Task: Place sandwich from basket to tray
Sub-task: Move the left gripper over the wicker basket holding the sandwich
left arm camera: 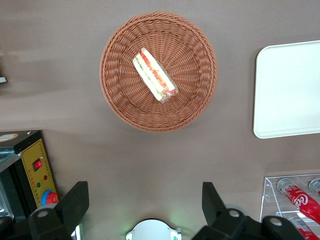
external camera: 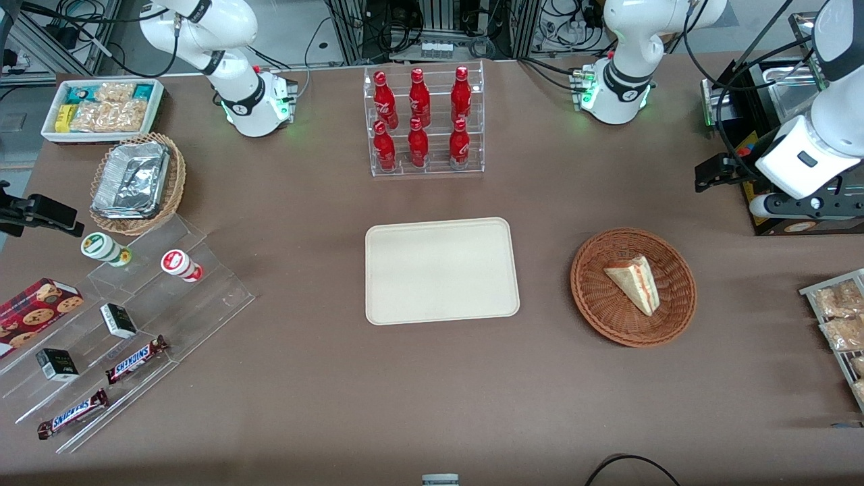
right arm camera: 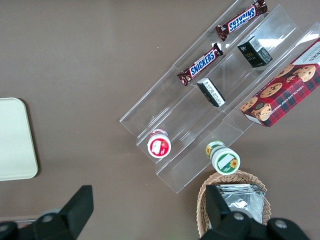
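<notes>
Brown tabletop (external camera: pixel 432 405) carries everything, and near the middle of it sit the two task pieces, side by side but well apart. One sandwich (external camera: pixel 634 282) lies on its side in the one reddish-brown basket (external camera: pixel 594 304), its red and green filling stripe showing along the cut edge. One cream tray (external camera: pixel 442 270) rests bare at the middle of the tabletop, toward the parked arm's end from the basket.

Farther from the front camera than the basket, and raised well above the tabletop, hangs the gripper (left arm camera: pixel 145 210). Its jaws stand wide open with nothing between them, and the wrist view looks down past them onto the basket and sandwich, with a corner of the tray at the edge.

By my reading the task has not yet got past its first step: the approach to the pick. The next move calls for bringing the gripper over the basket, turning the jaws to straddle the wedge across its flat bread faces, and descending inside the woven rim without snagging it. The bread looks soft, so a gentle squeeze would probably suit.

Farthest back, a clear rack (external camera: pixel 426 169) holds six red bottles (external camera: pixel 418 142).
</notes>
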Action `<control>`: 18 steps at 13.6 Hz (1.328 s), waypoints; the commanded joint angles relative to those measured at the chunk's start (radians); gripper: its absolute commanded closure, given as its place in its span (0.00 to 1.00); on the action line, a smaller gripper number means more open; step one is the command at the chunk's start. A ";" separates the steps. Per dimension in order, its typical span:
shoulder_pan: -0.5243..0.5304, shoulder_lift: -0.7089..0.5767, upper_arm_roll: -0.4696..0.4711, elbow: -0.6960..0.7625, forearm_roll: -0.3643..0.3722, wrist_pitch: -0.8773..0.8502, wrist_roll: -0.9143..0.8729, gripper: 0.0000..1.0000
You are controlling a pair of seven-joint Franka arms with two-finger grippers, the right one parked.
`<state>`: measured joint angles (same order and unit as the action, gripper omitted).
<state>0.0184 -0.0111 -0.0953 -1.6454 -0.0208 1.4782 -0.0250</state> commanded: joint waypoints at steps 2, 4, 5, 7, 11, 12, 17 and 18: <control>-0.011 -0.004 0.009 0.009 -0.014 -0.027 -0.012 0.00; -0.014 0.016 0.008 0.004 -0.014 -0.015 -0.009 0.00; -0.014 0.037 0.008 0.004 -0.014 -0.006 -0.007 0.00; -0.014 0.054 0.006 -0.040 -0.014 0.046 -0.004 0.00; -0.014 0.046 0.006 -0.267 -0.013 0.297 -0.004 0.00; -0.014 0.054 0.006 -0.301 -0.013 0.354 -0.004 0.00; -0.014 0.077 0.006 -0.493 -0.007 0.669 -0.006 0.00; -0.014 0.085 0.006 -0.516 -0.008 0.712 -0.010 0.00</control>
<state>0.0127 0.0857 -0.0954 -2.1019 -0.0234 2.1115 -0.0250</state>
